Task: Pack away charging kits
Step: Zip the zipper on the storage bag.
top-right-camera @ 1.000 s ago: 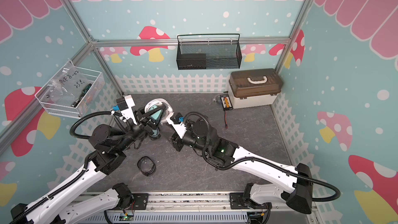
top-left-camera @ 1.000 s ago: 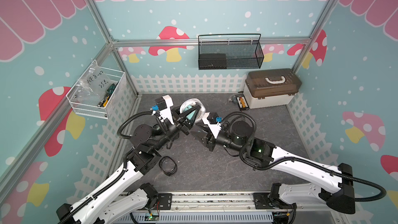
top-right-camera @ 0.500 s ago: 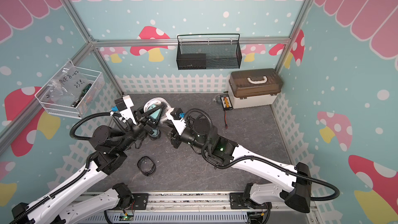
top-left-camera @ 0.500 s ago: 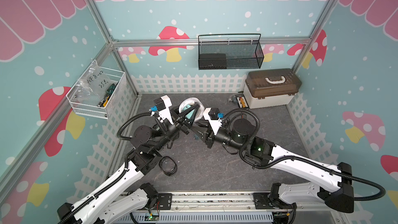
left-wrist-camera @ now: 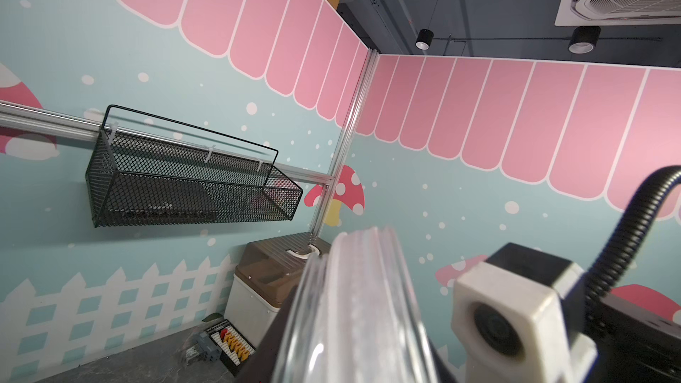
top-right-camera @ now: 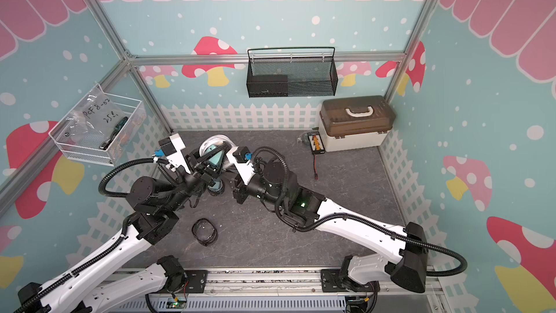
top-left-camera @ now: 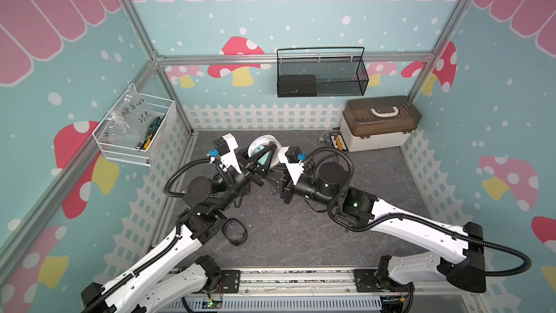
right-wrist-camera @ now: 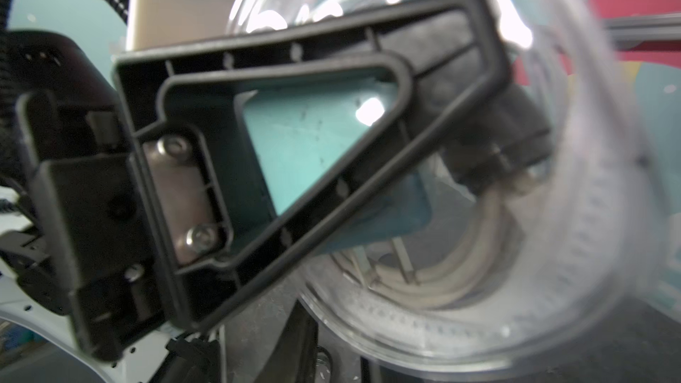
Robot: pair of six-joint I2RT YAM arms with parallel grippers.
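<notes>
Clear pouch (top-left-camera: 258, 144) is up off the tabletop (top-left-camera: 301, 236) at back centre, clamped in my left hand (top-left-camera: 264, 153), one finger (right-wrist-camera: 331, 193) flat across its face. Teal charger (right-wrist-camera: 317, 134) and coiled white cable (right-wrist-camera: 442, 281) show inside it.

Right hand (top-left-camera: 272, 177) sits close in beside the pouch, just right of the left hand. Its jaws are buried under the wrist in both top views, so I cannot tell whether they are open or closed.

Around:
- Black-rimmed pouch (top-right-camera: 215, 188) lies on the tabletop directly under the two hands.
- A second black-rimmed pouch (top-left-camera: 235, 231) lies by the left arm's elbow.
- Beige box (top-left-camera: 379, 123) with its brown lid on stands in the back right corner. The black connector board (top-left-camera: 337, 143) is just beside it, with a red wire (top-right-camera: 315, 167) trailing forward.
- Black mesh basket (top-left-camera: 320, 76) hangs on the back wall and a white wire basket (top-left-camera: 135, 133) on the left wall, both well above the hands.

Room: both wrists crowd each other at back centre. There is open tabletop at front centre and across the right half. White fence trim lines the edges.
</notes>
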